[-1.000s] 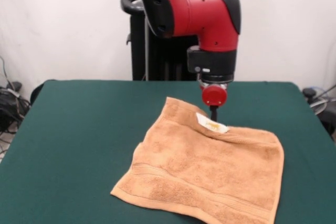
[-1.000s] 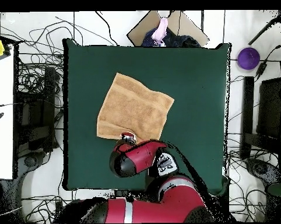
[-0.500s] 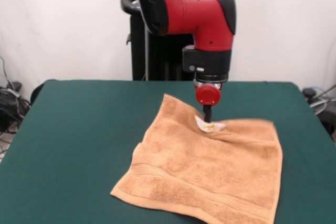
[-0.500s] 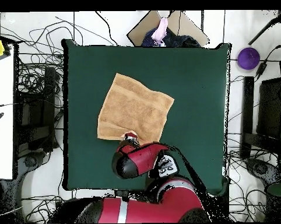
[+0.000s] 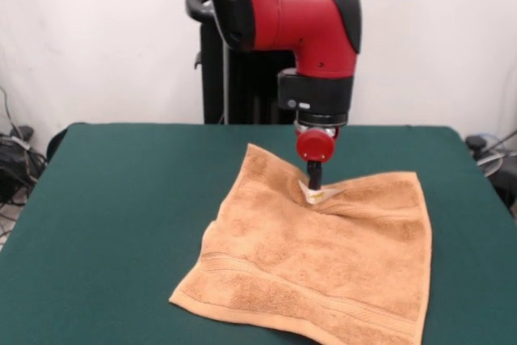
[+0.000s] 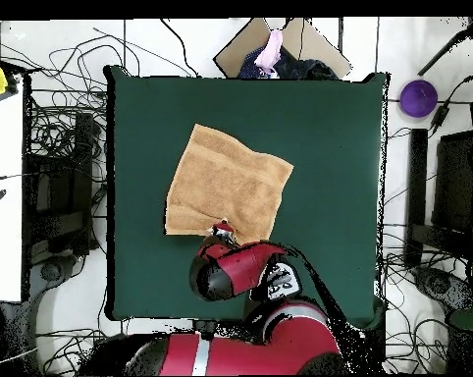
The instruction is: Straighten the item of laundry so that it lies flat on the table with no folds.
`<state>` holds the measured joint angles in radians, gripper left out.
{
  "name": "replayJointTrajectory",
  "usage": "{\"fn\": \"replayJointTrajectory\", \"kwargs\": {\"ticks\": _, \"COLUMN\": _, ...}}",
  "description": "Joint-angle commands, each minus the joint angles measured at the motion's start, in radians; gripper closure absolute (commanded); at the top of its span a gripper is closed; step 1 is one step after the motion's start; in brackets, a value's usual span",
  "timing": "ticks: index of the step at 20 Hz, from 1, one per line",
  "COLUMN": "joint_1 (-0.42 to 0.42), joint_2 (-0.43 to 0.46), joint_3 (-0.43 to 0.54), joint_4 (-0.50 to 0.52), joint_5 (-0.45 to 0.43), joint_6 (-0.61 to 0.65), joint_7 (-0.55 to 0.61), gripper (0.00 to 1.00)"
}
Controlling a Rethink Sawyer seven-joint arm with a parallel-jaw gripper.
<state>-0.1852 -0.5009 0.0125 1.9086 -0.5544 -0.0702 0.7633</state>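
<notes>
The peach-orange towel (image 5: 323, 256) lies spread on the dark green table (image 5: 121, 199), slightly rumpled along its far edge, with a border band near the front edge. My gripper (image 5: 313, 182) stands upright at that far edge, pinching the towel beside the small white tag (image 5: 321, 193). Creases run out from the pinch point. In the overhead view the towel (image 6: 231, 182) lies left of the table's (image 6: 329, 147) middle, and the gripper (image 6: 221, 229) is at the towel's edge nearest the robot base, mostly hidden by the arm.
The black pedestal (image 5: 234, 78) stands behind the table's far edge. Off the table are a cardboard box with clothes (image 6: 280, 49), a purple object (image 6: 418, 97), a white side table (image 6: 3, 196) and many cables.
The gripper has moved left in the front view, dragging the towel's far edge. The far right corner has shifted back and the tag has moved with the gripper.
</notes>
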Motion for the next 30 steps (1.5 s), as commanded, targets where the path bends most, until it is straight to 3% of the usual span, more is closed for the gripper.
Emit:
{"fn": "replayJointTrajectory", "kwargs": {"ticks": 1, "joint_1": 0.017, "joint_2": 0.03, "joint_3": -0.008, "joint_4": 0.007, "joint_5": 0.064, "joint_6": -0.033, "joint_7": 0.28, "gripper": 0.0}}
{"fn": "replayJointTrajectory", "kwargs": {"ticks": 8, "joint_1": 0.032, "joint_2": 0.023, "joint_3": -0.025, "joint_4": 0.002, "joint_5": 0.069, "joint_6": -0.038, "joint_7": 0.279, "gripper": 0.0}}
{"fn": "replayJointTrajectory", "kwargs": {"ticks": 9, "joint_1": 0.039, "joint_2": 0.027, "joint_3": -0.037, "joint_4": 0.0, "joint_5": 0.075, "joint_6": -0.044, "joint_7": 0.284, "gripper": 1.0}}
{"fn": "replayJointTrajectory", "kwargs": {"ticks": 30, "joint_1": 0.01, "joint_2": 0.042, "joint_3": 0.006, "joint_4": -0.018, "joint_5": 0.075, "joint_6": -0.022, "joint_7": 0.25, "gripper": 1.0}}
